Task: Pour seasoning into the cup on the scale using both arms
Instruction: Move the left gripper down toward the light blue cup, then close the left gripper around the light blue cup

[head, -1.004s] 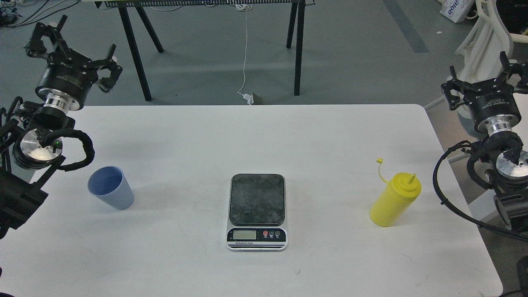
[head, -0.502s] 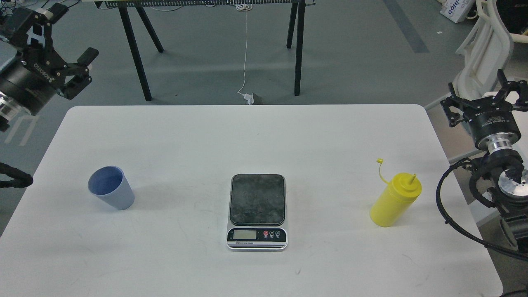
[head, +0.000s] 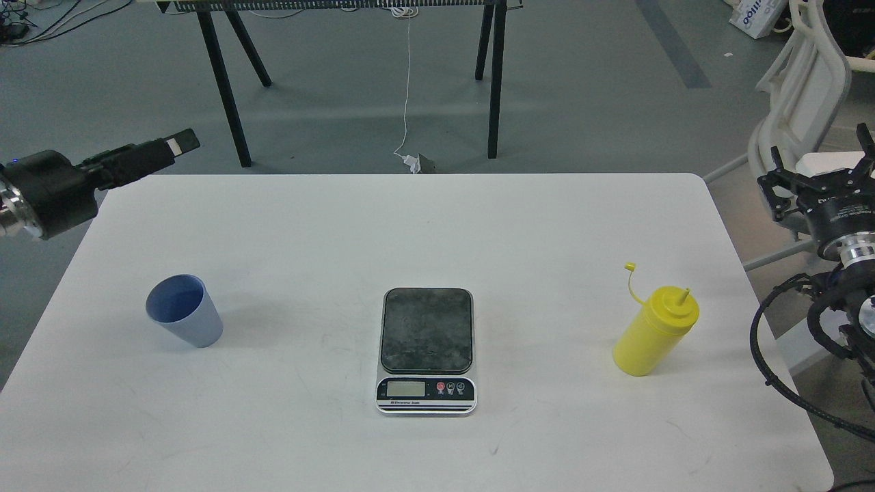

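Observation:
The light blue ribbed cup (head: 184,311) stands upright and empty on the white table (head: 437,225), at the left. The scale (head: 426,342) lies at the table's middle front with nothing on its dark plate. The yellow seasoning bottle (head: 654,333) stands at the right, its small cap hanging open on its tether. My left gripper (head: 174,145) is beyond the table's far left corner, seen side-on, far above and behind the cup. Its fingers cannot be told apart. My right gripper (head: 820,160) is off the table's right edge, its claws spread and empty, well right of the bottle.
Black trestle legs (head: 229,89) and a white hanging cable (head: 407,82) stand on the floor behind the table. A white chair (head: 803,96) is at the right behind my right arm. Black cabling (head: 772,369) loops off the table's right edge.
My left arm has swung toward the table and dropped, its gripper now pointing right and seen side-on. My right arm has drawn back further right. Cup, scale and bottle have not moved.

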